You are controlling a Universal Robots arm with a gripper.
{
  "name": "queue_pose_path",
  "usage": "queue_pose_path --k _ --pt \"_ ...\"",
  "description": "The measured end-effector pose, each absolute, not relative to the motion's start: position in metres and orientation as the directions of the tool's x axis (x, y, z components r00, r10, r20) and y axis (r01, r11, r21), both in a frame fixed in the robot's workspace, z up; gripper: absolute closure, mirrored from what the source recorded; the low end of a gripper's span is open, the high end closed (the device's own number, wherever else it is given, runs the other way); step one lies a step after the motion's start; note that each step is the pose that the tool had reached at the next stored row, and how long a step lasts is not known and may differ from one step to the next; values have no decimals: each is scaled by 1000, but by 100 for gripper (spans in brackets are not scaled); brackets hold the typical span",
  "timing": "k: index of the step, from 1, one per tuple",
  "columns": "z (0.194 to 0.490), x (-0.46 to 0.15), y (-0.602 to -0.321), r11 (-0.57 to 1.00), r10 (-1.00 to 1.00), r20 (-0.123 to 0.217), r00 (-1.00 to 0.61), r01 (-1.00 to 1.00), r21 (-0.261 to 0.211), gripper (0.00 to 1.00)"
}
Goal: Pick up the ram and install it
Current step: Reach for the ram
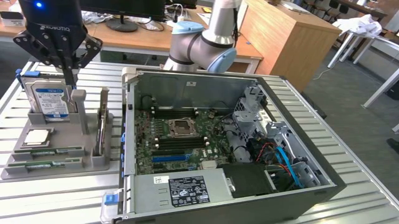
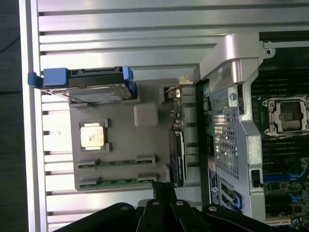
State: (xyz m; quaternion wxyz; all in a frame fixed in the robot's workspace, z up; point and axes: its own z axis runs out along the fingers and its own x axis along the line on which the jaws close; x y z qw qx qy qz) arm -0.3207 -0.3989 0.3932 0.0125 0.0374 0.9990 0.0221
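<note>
**Gripper closed above parts tray; two ram sticks in tray**

We count one arm with one gripper [image 1: 71,79]. Its fingers [image 2: 162,189] are pressed together, and we see nothing held between them. In the exterior view the gripper hangs above the grey parts tray [image 1: 59,173], in front of the hard drive and apart from everything on the tray.

Tray contents, counted:
- One hard drive [image 1: 50,100] with a blue-and-white label, standing on edge at the far end.
- One square processor chip [image 1: 36,136], lying flat just in front of the drive.
- Two ram sticks, both green and lying in parallel slots. The rear ram stick [image 1: 53,150] sits next to the chip. The front ram stick [image 1: 44,164] sits at the tray's near edge.
- One thin board [image 1: 102,121], standing on edge along the side of the tray facing the computer. We cannot tell what it is.

On the exterior view's right of the tray stands one open computer case [image 1: 315,161]. Inside we note one motherboard [image 1: 146,144] with one bare processor socket [image 1: 181,127]. Long black memory slots [image 1: 177,141] flank the socket on two sides, but we cannot count them reliably. We also see one blue slot [image 1: 168,158] and one power supply [image 1: 181,186] with a black label.

Tray and case both rest on one slatted metal table [image 1: 56,205].
</note>
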Motion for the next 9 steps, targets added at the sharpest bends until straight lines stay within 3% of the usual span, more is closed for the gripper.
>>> queue_pose_path --k 9 --pt "393 -338 -399 996 75 -23 -997 74 45 90"
